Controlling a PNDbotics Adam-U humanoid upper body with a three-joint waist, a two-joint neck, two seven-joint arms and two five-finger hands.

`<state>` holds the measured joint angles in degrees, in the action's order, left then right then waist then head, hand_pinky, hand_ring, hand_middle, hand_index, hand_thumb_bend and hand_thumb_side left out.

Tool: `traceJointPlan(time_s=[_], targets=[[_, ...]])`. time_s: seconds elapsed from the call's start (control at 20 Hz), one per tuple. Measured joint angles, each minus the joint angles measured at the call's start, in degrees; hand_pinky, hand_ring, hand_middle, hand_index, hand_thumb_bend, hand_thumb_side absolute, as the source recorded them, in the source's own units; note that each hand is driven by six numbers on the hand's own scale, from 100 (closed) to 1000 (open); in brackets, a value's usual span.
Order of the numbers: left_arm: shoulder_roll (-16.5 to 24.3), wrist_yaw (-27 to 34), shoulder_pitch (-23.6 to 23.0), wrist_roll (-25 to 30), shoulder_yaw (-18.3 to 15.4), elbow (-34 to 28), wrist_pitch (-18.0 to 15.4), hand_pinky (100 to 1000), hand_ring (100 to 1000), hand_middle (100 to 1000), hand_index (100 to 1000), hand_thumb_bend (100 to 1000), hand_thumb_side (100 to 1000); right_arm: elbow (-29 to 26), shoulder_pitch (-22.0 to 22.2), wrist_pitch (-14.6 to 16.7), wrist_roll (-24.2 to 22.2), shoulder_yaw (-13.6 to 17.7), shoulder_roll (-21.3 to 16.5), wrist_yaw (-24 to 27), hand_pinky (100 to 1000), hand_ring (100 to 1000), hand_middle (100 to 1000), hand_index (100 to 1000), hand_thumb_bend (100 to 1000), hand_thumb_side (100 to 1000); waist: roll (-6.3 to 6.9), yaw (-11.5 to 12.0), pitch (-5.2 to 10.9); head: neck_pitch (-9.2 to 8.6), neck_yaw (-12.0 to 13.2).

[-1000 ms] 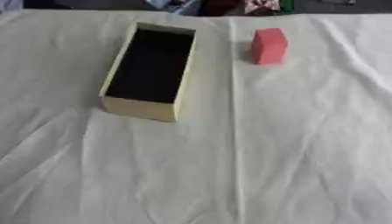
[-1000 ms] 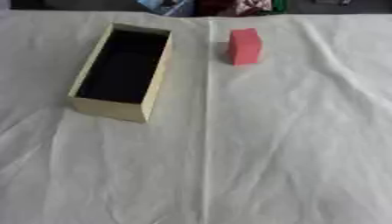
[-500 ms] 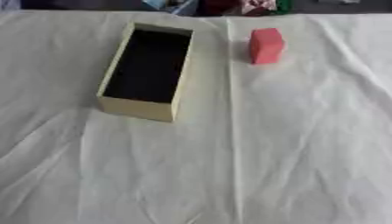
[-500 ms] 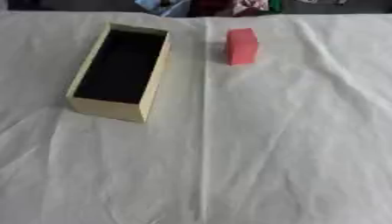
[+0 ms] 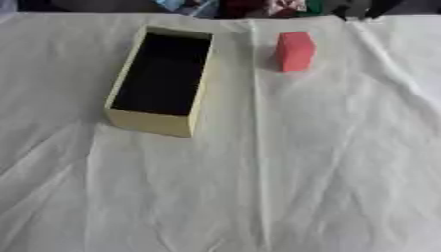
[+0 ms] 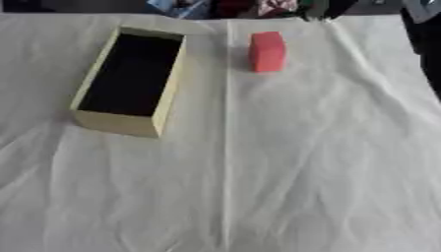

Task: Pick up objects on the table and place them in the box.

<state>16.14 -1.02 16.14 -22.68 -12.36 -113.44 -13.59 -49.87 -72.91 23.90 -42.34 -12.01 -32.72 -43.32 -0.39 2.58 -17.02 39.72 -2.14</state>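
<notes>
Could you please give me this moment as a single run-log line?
phase: before first pick | red block: on white cloth, right of box | box: open, nothing visible inside | robot hands: right one partly in view at top right

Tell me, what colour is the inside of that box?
Black inside the box, with pale yellow walls; clearest in the left eye view.

Creased white cloth (image 5: 327,162) covers the tabletop; the box (image 5: 148,122) looks like matt card, the red block (image 5: 295,51) matt.
</notes>
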Motion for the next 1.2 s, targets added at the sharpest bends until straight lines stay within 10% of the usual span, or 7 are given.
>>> traceJointPlan(time_s=[0.4,1.2], targets=[[-0.04,0.23,0.04,0.43,0.12,0.0,-0.02,576,547,533,685,100,104,4.25,-0.74,-1.35,-1.36,0.97,3.47,-3.43,853,833,975,1000,433,279,0.0,0.54,0.0,-0.01,-0.65],[-0.5,0.49,0.58,0.86,0.15,0.0,0.06,573,545,531,683,100,112,8.75,-1.53,-1.91,-1.92,3.32,5.34,-5.79,870,857,984,1000,398,138,0.0,1.75,-0.92,-1.59,-1.95]])
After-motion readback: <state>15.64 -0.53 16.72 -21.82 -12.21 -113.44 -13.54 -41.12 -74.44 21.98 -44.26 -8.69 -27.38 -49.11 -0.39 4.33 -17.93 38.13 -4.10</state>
